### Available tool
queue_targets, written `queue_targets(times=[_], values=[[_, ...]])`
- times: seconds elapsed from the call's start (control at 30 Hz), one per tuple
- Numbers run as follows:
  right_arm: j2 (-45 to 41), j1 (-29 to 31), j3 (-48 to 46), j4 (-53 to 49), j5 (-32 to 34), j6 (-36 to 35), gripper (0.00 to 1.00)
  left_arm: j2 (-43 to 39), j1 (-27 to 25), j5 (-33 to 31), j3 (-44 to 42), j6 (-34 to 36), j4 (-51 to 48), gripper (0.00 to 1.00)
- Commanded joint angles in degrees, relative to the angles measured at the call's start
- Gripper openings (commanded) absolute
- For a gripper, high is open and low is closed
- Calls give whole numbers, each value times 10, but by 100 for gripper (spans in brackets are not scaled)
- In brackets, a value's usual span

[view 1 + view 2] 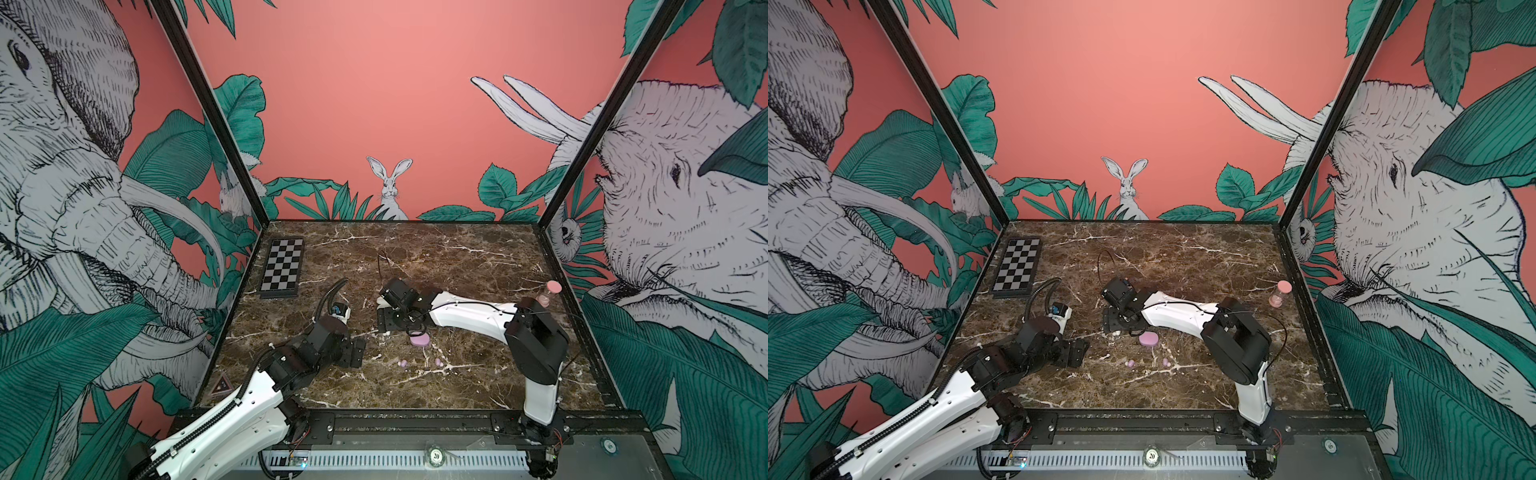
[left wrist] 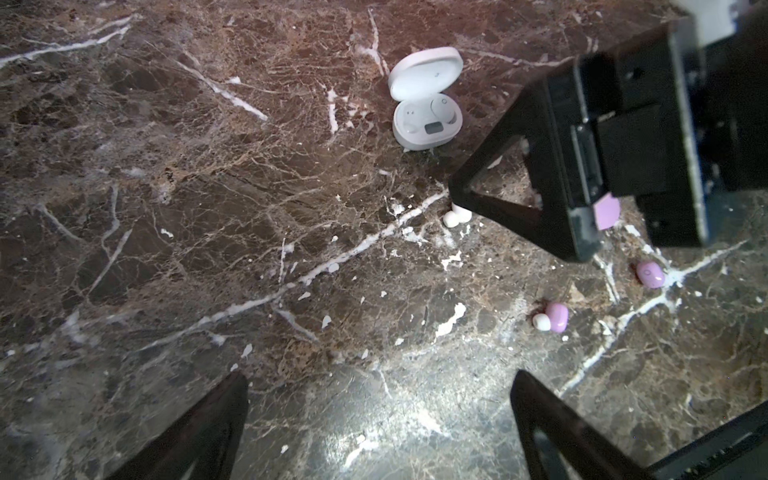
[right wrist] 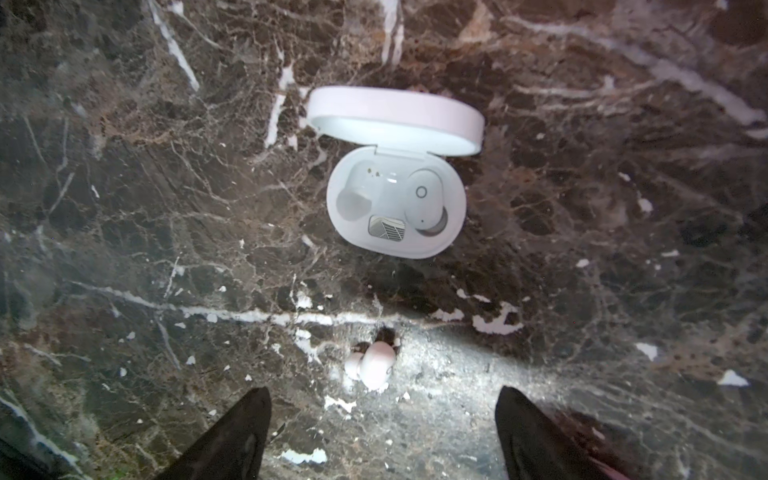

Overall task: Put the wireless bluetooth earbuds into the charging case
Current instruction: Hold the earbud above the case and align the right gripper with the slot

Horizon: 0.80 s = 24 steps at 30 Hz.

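Two cases: an open white case (image 3: 347, 235) and a lilac case (image 1: 419, 340). One white bud (image 3: 424, 195) sits in the white case, one loose white bud (image 3: 374, 363) lies near it, and two lilac buds (image 2: 556, 316) lie farther off. Left claw (image 2: 380, 374) and right claw (image 3: 382, 390) gape, empty. A disc (image 1: 436, 455) reads "20".

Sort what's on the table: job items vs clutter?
Job:
- open white charging case
- seated white earbud
- loose white earbud
- lilac earbud
- second lilac earbud
- lilac case

Lying about:
- chessboard
- pink hourglass
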Motion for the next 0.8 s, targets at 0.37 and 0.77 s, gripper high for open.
queue_targets(times=[0.37,0.77], values=[[24,2,1,8,19,24,51,-8,-3,-14,-9,-4,18,99],[44,3,18,-6,12,37,46,29,-5,-8,0,-1,14,99]])
